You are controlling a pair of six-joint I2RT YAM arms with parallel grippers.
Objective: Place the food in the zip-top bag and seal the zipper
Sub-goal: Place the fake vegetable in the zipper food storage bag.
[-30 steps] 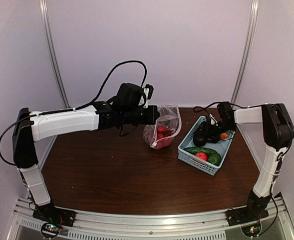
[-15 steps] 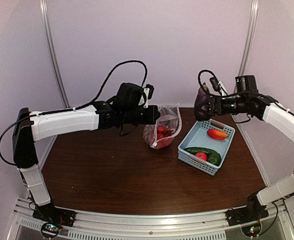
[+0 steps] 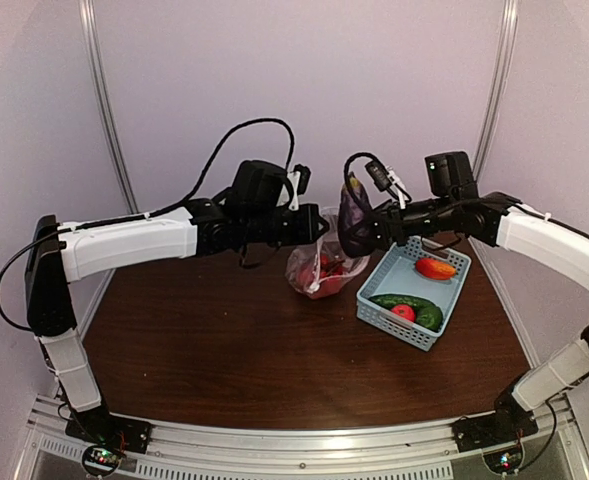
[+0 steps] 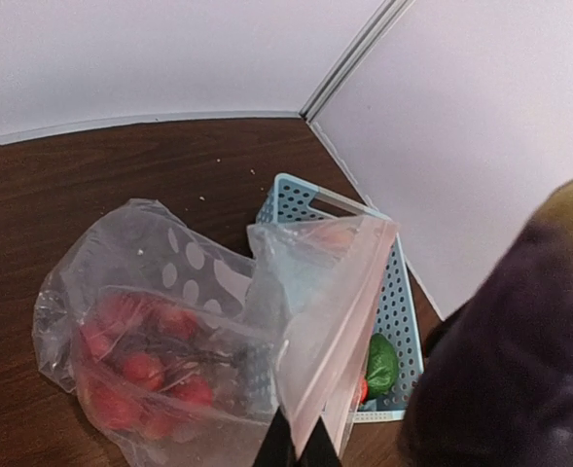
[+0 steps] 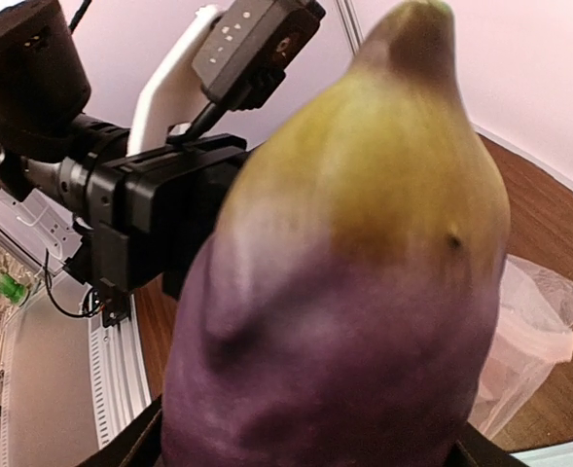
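Observation:
The clear zip-top bag (image 3: pixel 319 268) hangs over the table with a cluster of small red fruits (image 4: pixel 135 365) inside. My left gripper (image 3: pixel 314 228) is shut on its upper rim, pinching the whitish zipper (image 4: pixel 349 321) strip between its fingertips (image 4: pixel 301 449). My right gripper (image 3: pixel 362 232) is shut on the dark purple eggplant (image 3: pixel 353 218), held in the air just right of the bag's top, its greenish tip up. The eggplant (image 5: pixel 344 292) fills the right wrist view. A green cucumber (image 3: pixel 402 300), red tomato (image 3: pixel 404 312), green lump (image 3: pixel 430 318) and orange-red piece (image 3: pixel 434 268) lie in the basket.
The light-blue slotted basket (image 3: pixel 376 300) stands on the brown table right of the bag, near the right wall. The left arm's black wrist (image 5: pixel 140 214) is close to the left of the eggplant. White walls close the back and sides.
My right gripper lifted the eggplant out of the basket and carried it left, up to the bag's top. The left gripper kept its hold on the bag's rim, barely moving.

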